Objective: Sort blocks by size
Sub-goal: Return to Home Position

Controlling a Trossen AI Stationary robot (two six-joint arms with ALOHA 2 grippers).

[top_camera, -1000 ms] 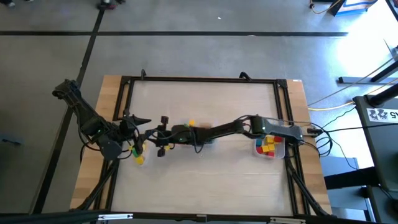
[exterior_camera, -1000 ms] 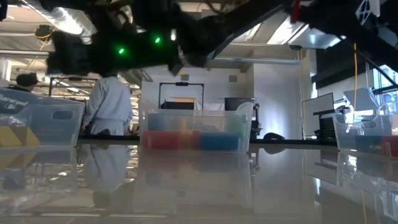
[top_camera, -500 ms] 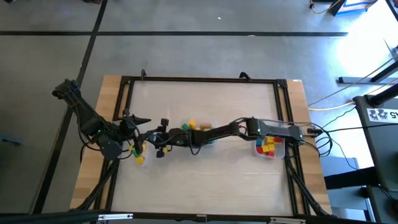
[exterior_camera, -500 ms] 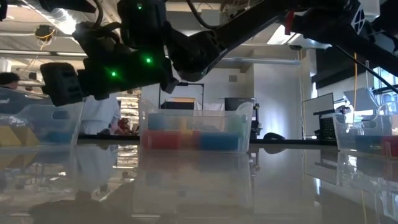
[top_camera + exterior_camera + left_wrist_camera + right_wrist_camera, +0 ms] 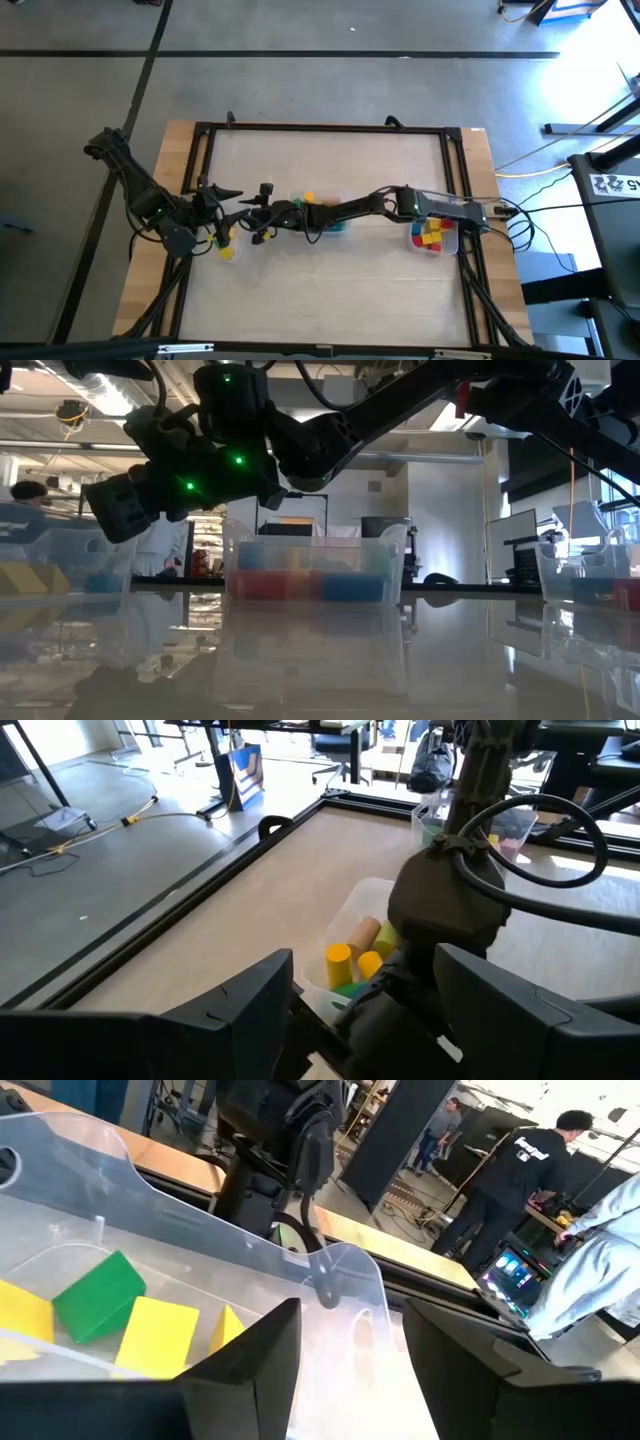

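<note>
1. The table point(image 5: 330, 290) is light wood with a black frame round it. Three clear bins sit in a row across the middle.
2. The right arm point(image 5: 365, 207) comes in from the right edge and stretches nearly all the way across, passing over the middle bin point(image 5: 315, 545). That puts the right claw point(image 5: 352, 1315) over the left bin point(image 5: 200, 1230). Its fingers are spread with nothing between them.
3. The left arm point(image 5: 135, 185) is folded up at the left edge. The left claw point(image 5: 362, 955) is just beside that same left bin, facing the right arm's wrist. It's spread too, and empty.
4. In the room behind the table there's a person in a dark top point(image 5: 505, 1180) and another in a light coat point(image 5: 600, 1270), both well back.
5. The left bin holds a green block point(image 5: 100, 1295) with yellow blocks point(image 5: 160, 1338) right beside it. The left wrist view shows short yellow cylinders point(image 5: 338, 960) and a tan cylinder point(image 5: 365, 932) in the bin in front of it.
6. The middle bin has a row of red, yellow and blue blocks point(image 5: 265, 585) along its bottom in the low view.
7. The right bin point(image 5: 450, 245) sits by the right edge, partly under the right arm's base. It has red and yellow blocks point(image 5: 430, 232) piled inside.
</note>
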